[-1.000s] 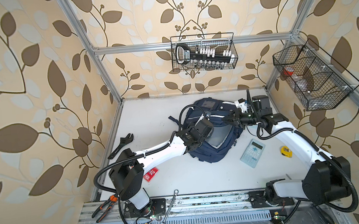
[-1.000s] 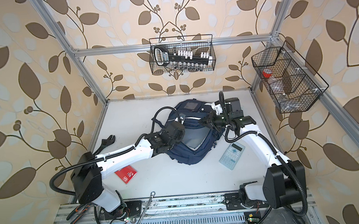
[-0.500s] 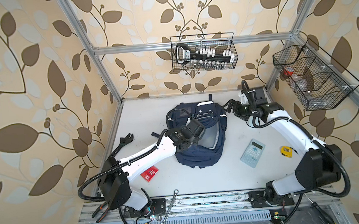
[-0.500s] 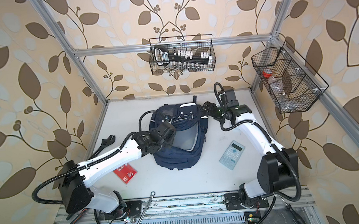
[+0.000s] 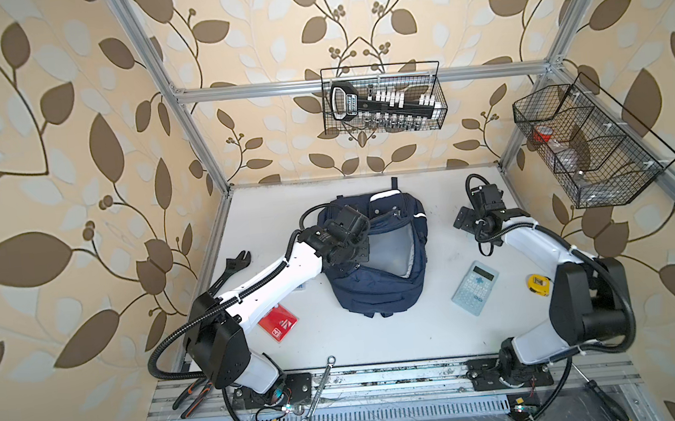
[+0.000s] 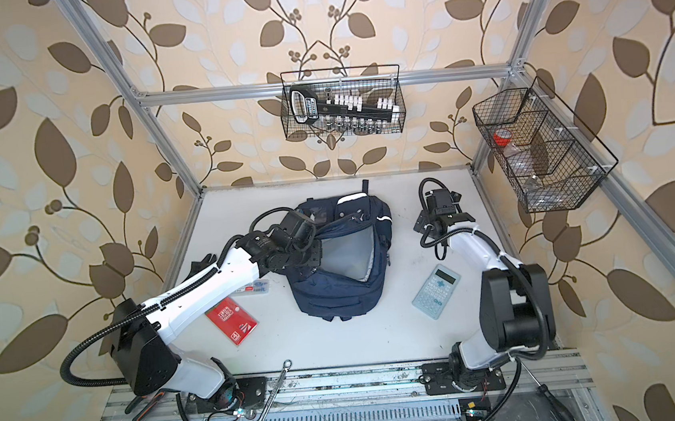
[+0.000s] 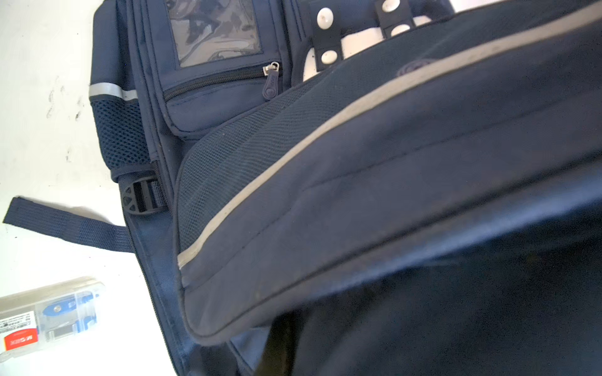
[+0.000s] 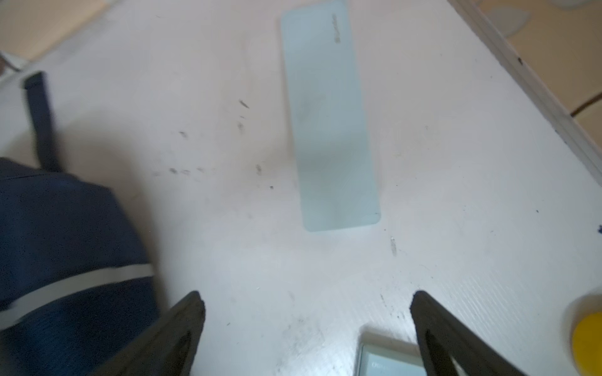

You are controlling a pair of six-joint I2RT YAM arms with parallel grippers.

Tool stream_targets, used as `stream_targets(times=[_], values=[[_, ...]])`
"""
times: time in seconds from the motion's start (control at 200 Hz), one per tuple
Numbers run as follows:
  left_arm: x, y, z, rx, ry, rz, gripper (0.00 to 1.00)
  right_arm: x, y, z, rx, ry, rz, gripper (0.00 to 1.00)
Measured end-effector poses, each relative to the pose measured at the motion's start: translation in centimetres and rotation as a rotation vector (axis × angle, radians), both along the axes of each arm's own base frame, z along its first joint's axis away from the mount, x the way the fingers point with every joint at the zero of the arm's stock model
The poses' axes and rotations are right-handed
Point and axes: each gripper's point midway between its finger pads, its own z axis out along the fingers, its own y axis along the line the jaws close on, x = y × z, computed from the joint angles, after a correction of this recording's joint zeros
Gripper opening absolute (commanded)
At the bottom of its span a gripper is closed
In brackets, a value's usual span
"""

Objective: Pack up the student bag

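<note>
1. Slipping is the main risk at the left hand (image 5: 352, 260). It is closed at the mouth of the large navy-blue fabric student bag (image 5: 381, 295) and appears to pinch a fold of cloth there, though its fingers are hidden. A thin pinch of soft fabric could pull free, and the mouth with its grey lining would then sag shut.
2. The right hand (image 8: 306, 325) is spread wide and holds nothing above the white table (image 5: 380, 341). A careless sweep toward the student bag could snag a loose strap or tug the bag against the left hand's hold.
3. The flat pale-blue plastic calculator (image 5: 475, 288) and the pale frosted flat strip (image 8: 329, 123) lie flush on the hard table. Fingers closing on such thin things may skid them away instead of lifting them.
4. The clear plastic case (image 7: 49, 315) and the red card packet (image 5: 279, 322) lie close by the left arm. If that arm drops, it could shove them.
5. The student bag lies mid-table toward the back, with its mouth gaping upward. The left hand sits on its left rim, touching it. The right hand is near the bag's right side but clear of it.
</note>
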Motion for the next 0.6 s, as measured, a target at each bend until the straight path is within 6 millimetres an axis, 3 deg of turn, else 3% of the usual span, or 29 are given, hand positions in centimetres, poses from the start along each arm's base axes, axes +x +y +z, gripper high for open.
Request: stream_targets(times=[0.225,0.525,0.6], values=[[-0.2,0.8,-0.3,-0.067,0.029,-0.001,0.0,2.3,-4.0,-3.5,0.068,0.069,-0.055,0.93],[-0.4,0.3,-0.2,-0.106,0.043,-0.022,0.0,4.2,-3.0,-6.1,0.112,0.109,0.064,0.85],[-0.5,0.2,-0.2,-0.111,0.047,-0.028,0.0,4.6,-3.1,-6.3,0.105,0.112,0.068,0.67]])
